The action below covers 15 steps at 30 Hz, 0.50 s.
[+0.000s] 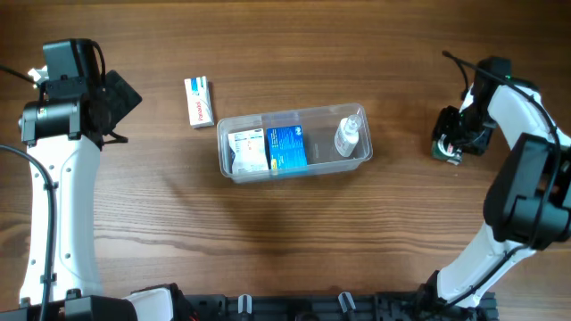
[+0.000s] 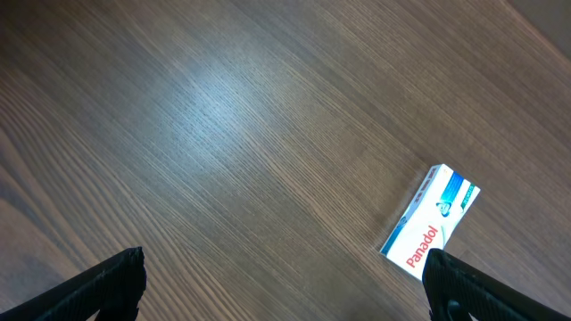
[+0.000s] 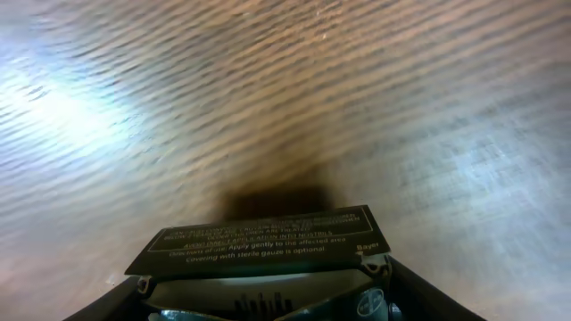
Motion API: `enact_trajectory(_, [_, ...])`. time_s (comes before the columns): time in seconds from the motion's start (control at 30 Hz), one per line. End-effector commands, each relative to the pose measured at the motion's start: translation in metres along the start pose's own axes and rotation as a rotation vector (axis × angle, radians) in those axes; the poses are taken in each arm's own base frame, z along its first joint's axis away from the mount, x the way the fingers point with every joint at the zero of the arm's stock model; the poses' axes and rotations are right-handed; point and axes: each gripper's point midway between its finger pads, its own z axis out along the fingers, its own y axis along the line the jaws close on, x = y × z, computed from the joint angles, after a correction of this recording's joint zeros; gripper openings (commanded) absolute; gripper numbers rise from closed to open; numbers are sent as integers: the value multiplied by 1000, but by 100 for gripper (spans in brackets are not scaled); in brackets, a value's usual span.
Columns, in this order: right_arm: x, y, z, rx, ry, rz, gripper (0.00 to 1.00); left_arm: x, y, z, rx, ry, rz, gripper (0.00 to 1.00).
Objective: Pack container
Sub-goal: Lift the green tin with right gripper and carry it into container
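Observation:
The clear plastic container (image 1: 234,167) sits mid-table and holds a white box (image 1: 247,149), a blue box (image 1: 286,147) and a small clear bottle (image 1: 347,135). A white and red Panadol box (image 1: 199,101) lies on the table to its upper left; it also shows in the left wrist view (image 2: 430,221). My left gripper (image 2: 284,283) is open and empty above bare wood, left of that box. My right gripper (image 1: 453,135) at the far right is part open around a dark green box (image 3: 263,241) with white print.
The wooden table (image 1: 294,241) spreads all round the container. The arm bases stand along the front edge.

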Motion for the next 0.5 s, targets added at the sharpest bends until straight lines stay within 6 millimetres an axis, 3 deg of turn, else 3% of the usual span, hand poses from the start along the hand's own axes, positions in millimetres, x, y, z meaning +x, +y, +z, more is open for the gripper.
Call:
enact_trajectory(0.0, [-21, 12, -62, -64, -147, -5, 66, -5, 2, -3, -2, -18, -4, 100])
enact_trajectory(0.2, [-1, 46, -133, -152, -259, -84, 65, -5, 2, -3, -2, -18, -4, 100])
enact_trajectory(0.27, [15, 63, -155, -177, -288, -120, 66, -5, 2, -3, -2, -18, -4, 100])
enact_trajectory(0.47, [70, 139, -201, -281, -347, -287, 65, -5, 2, -3, -2, -18, -4, 100])
